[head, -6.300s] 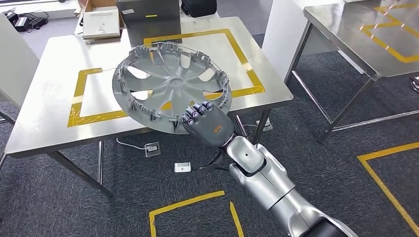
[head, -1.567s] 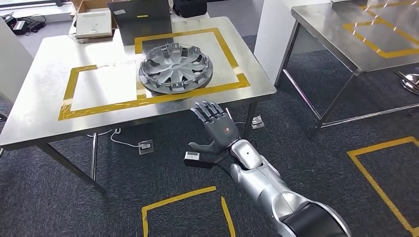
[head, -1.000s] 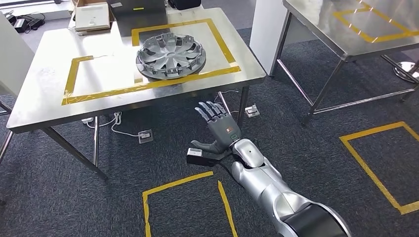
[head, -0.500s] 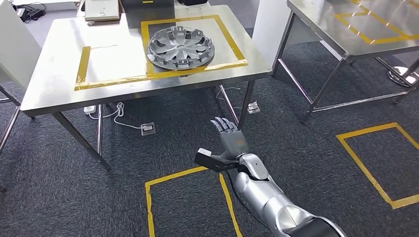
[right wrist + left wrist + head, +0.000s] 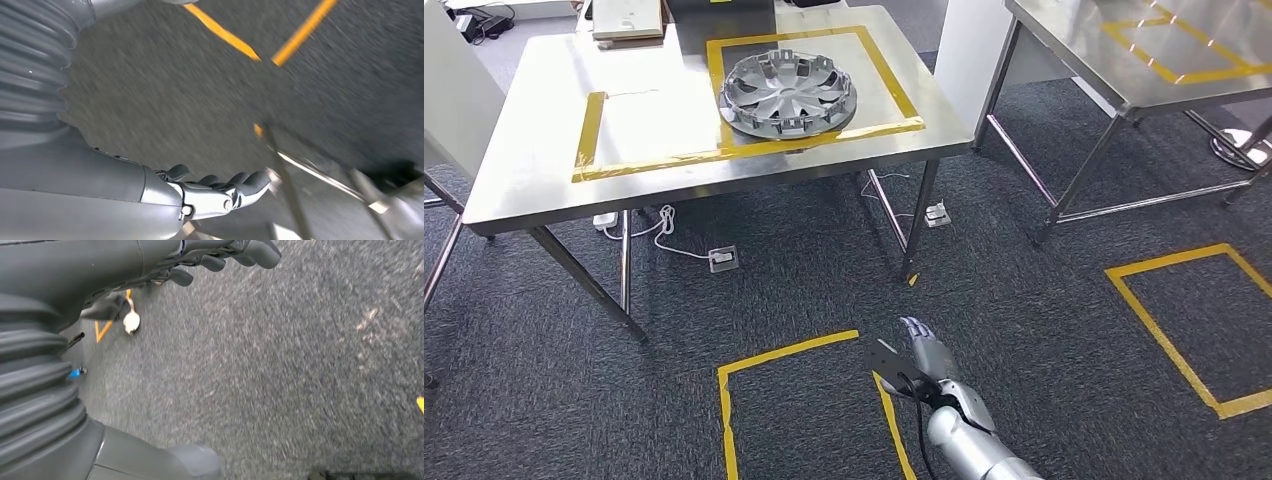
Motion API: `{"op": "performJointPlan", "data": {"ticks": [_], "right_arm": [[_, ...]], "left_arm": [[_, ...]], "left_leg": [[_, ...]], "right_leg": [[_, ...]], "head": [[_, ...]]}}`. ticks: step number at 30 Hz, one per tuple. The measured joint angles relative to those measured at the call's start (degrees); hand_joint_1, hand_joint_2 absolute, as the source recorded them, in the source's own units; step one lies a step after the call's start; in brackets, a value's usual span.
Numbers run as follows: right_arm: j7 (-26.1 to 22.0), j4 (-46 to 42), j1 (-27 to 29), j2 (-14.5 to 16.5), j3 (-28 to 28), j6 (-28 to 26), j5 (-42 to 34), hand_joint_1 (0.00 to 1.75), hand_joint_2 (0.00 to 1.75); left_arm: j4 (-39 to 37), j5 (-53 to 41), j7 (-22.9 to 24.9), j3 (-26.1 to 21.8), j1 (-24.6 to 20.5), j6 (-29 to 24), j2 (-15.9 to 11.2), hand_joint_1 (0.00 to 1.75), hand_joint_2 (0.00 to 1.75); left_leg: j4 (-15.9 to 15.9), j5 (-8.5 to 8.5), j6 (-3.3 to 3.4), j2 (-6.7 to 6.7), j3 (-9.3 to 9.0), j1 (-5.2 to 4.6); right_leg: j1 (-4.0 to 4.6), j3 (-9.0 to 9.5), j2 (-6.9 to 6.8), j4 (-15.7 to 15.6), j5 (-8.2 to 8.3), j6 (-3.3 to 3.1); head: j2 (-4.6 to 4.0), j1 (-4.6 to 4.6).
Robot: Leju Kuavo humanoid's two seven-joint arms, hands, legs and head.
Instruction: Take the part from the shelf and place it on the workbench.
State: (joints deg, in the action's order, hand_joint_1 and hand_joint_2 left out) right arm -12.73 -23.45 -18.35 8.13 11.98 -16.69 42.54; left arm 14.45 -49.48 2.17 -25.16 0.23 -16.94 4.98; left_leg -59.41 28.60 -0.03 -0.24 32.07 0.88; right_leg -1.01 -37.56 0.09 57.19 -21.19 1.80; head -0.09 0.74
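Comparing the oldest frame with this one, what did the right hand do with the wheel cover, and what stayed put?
The right hand let go of the wheel cover, which it held tilted over the table edge; the cover now lies flat on the workbench inside the yellow tape outline. The arm has dropped low over the carpet, fingers open and holding nothing. The camera view shifted too. Since being set down, the cover has kept its place on the bench.

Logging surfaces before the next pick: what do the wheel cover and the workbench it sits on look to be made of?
Wheel cover: probably moulded plastic with a silver-grey painted finish, judging by its thin spokes and rim clips. Workbench: looks like brushed stainless steel, with a dull grey sheen and soft reflections, marked with yellow tape.
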Motion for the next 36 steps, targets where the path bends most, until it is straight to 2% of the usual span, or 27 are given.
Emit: {"op": "performJointPlan", "data": {"ticks": [1,4,8,14,18,19,22,23,28,29,32,33,35,36], "right_arm": [[0.4,0.0,0.8,-0.2,-0.2,0.4,-1.1,0.00,0.00],[1.3,0.0,3.1,-0.9,-0.9,1.8,-4.6,0.00,0.00],[2.8,0.0,6.4,-1.9,-2.0,3.7,-9.4,0.00,0.00],[5.0,0.0,11.2,-3.3,-3.8,6.5,-16.7,0.00,0.00],[6.3,0.0,14.2,-4.1,-5.0,8.3,-21.3,0.00,1.75],[6.7,0.0,15.0,-4.3,-5.3,8.8,-22.5,0.00,1.31],[7.8,0.0,17.2,-4.9,-6.2,10.1,-26.0,0.00,0.00],[8.1,0.0,18.0,-5.1,-6.5,10.6,-27.2,0.00,0.00],[10.0,0.0,21.7,-6.0,-8.2,12.9,-33.2,0.00,0.00],[10.3,0.0,22.5,-6.2,-8.5,13.4,-34.4,0.00,0.00],[11.4,0.3,25.0,-6.7,-9.3,14.7,-37.9,0.00,0.00],[11.7,0.8,25.9,-6.8,-9.6,15.1,-38.8,0.00,0.00],[12.2,2.4,27.7,-7.0,-9.9,15.6,-40.2,0.00,0.00],[12.3,2.8,28.2,-7.1,-10.0,15.7,-40.5,0.00,0.00]], "left_arm": [[0.2,1.3,0.0,0.7,0.2,0.5,-0.1,0.00,0.00],[0.9,5.3,-0.3,2.6,0.9,1.8,-0.5,0.00,0.00],[1.8,11.0,-0.6,5.3,1.8,3.8,-1.0,0.00,1.75],[3.1,19.4,-0.9,9.3,3.2,6.5,-1.7,0.00,1.75],[4.0,24.7,-1.1,11.8,4.0,8.4,-2.1,0.00,1.75],[4.2,26.1,-1.1,12.5,4.2,8.9,-2.3,0.00,1.75],[4.8,30.2,-1.3,14.4,4.9,10.2,-2.6,0.00,0.44],[5.0,31.6,-1.4,15.0,5.1,10.7,-2.7,0.00,0.00],[6.0,38.6,-1.7,18.1,6.2,13.0,-3.2,0.00,0.00],[6.2,40.0,-1.8,18.7,6.4,13.5,-3.4,0.00,0.00],[7.3,44.0,-1.9,20.4,6.8,14.8,-3.8,0.00,0.00],[8.0,45.2,-1.9,20.9,6.7,15.3,-3.8,0.00,0.00],[10.0,46.7,-2.1,21.5,5.9,15.8,-3.9,0.00,0.00],[10.6,47.0,-2.1,21.6,5.7,15.9,-3.9,0.00,0.00]], "left_leg": [[0.0,0.01,-0.02,0.00,0.01,0.01],[0.0,0.05,-0.08,0.01,0.06,0.01],[0.0,0.07,-0.14,0.01,0.06,0.03],[0.0,0.08,-0.18,0.01,0.07,0.05],[0.0,0.09,-0.19,0.01,0.07,0.06],[0.0,0.09,-0.20,0.01,0.07,0.06],[0.0,0.12,-0.23,0.01,0.07,0.06],[0.0,0.13,-0.24,0.01,0.08,0.06],[0.1,0.24,-0.27,0.01,0.30,0.05],[0.0,0.30,-0.17,0.03,0.37,-0.06],[1.5,-0.60,0.75,0.37,-0.66,0.06],[2.3,-1.16,1.06,0.59,-1.13,0.27],[3.0,-1.72,1.32,1.10,-1.36,0.40],[2.9,-1.79,1.37,1.21,-1.30,0.40]], "right_leg": [[0.00,-0.05,0.00,0.1,-0.04,0.00],[0.01,-0.16,0.01,0.2,-0.16,-0.06],[0.01,-0.21,0.02,0.4,-0.25,-0.06],[0.03,-0.26,0.02,0.5,-0.32,-0.11],[0.03,-0.26,0.02,0.5,-0.35,-0.14],[0.03,-0.26,0.02,0.5,-0.36,-0.14],[0.02,-0.26,0.02,0.5,-0.40,-0.16],[0.03,-0.26,0.02,0.5,-0.41,-0.17],[0.02,-0.25,0.01,0.5,-0.56,-0.22],[-0.09,-0.16,-0.01,0.3,-0.45,-0.07],[-0.24,0.24,0.12,0.1,-0.50,0.69],[-0.18,-0.19,0.18,1.4,-1.68,0.78],[-0.23,-2.59,0.19,7.5,-5.81,0.81],[-0.24,-3.43,0.19,9.6,-7.07,0.84]], "head": [[0.00,0.00],[0.00,0.00],[0.00,0.00],[0.00,0.00],[0.00,0.00],[0.00,0.00],[0.00,0.00],[0.00,0.00],[0.00,0.00],[0.00,-0.01],[0.00,0.05],[0.00,0.14],[0.00,0.31],[0.00,0.33]]}}
